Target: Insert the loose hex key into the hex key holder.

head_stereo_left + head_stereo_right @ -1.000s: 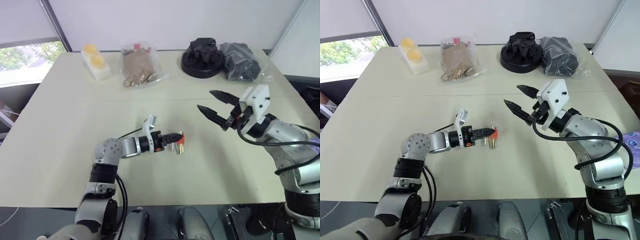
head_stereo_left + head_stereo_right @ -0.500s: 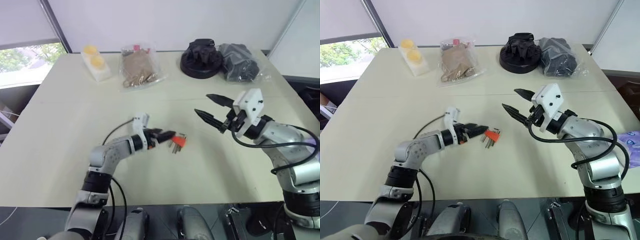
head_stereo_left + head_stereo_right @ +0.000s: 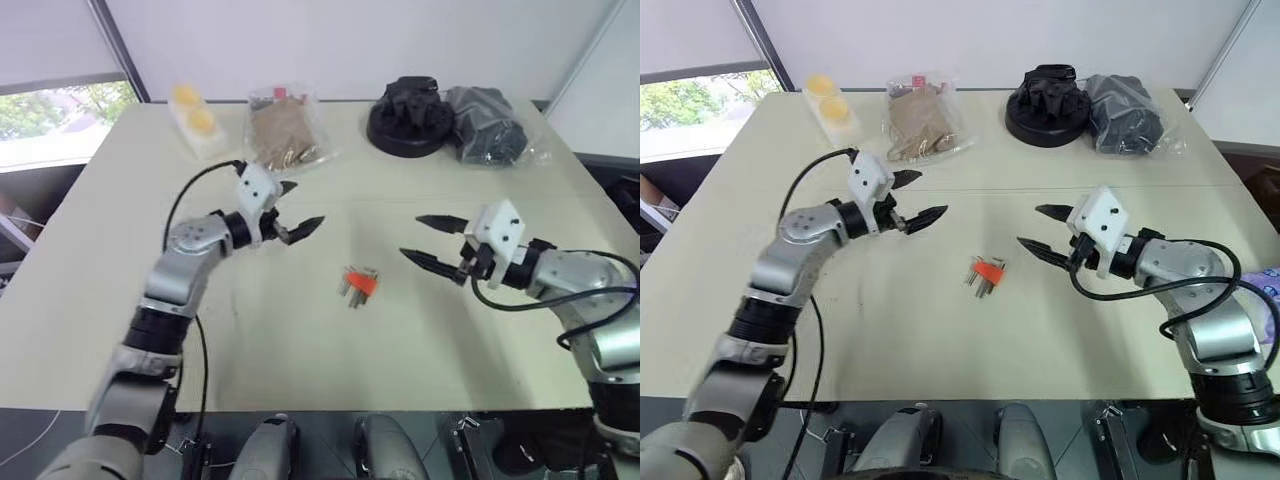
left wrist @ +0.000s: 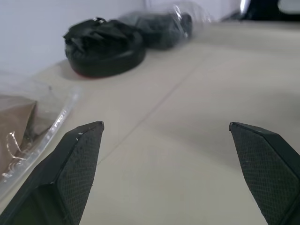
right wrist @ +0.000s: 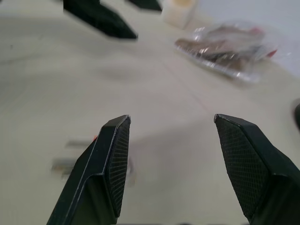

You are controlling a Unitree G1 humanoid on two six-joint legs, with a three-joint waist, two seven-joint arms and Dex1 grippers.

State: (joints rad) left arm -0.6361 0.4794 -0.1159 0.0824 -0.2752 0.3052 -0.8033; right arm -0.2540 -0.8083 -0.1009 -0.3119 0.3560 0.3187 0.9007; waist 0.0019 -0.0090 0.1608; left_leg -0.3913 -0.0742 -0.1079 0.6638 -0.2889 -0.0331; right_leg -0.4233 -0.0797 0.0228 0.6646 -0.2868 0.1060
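The hex key holder [image 3: 358,284] lies on the bench [image 3: 300,340] between both hands. Left hand [image 3: 292,210], raised up-left of it, is fully spread, empty. Right hand [image 3: 423,242], near its right, is parted, empty.

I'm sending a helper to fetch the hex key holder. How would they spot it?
Look at the bare middle of the beige table, between the two black grippers. The hex key holder is a small red-orange block with short grey keys sticking out, the only red thing lying there.

Both arms raised, fingers [image 3: 297,207] spread, empty.
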